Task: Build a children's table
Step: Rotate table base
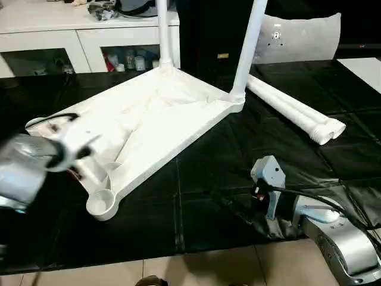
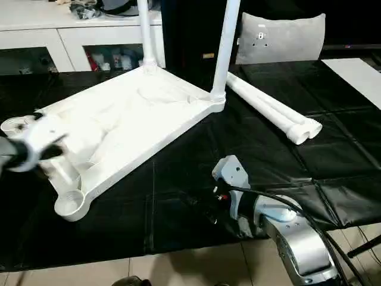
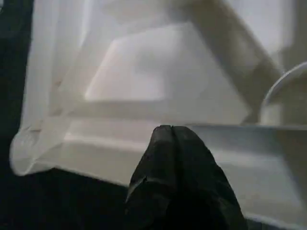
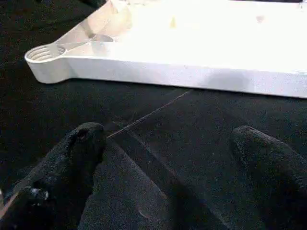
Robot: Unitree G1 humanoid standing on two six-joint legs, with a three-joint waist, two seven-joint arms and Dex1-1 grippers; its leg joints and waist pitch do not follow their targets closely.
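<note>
The children's table top [image 1: 161, 113] lies upside down on a black mat, ribbed side up. Two white legs [image 1: 249, 42] [image 1: 162, 30] stand upright in its far corner sockets. Two loose legs [image 1: 292, 110] lie side by side on the mat to the right. The near corner socket [image 1: 100, 204] is empty. My left gripper [image 3: 171, 132] is shut, fingers pressed together with nothing between them, just outside the top's rim at its near left end. My right gripper [image 4: 168, 136] stands open low over the mat, pointing at the top's long side [image 4: 192, 76].
A grey-white cushion [image 1: 297, 36] leans at the back right. A white cabinet [image 1: 89, 36] with cluttered shelves stands behind the mat at the left. A white board [image 1: 366, 68] lies at the far right. Tiled floor [image 1: 208, 268] begins at the mat's near edge.
</note>
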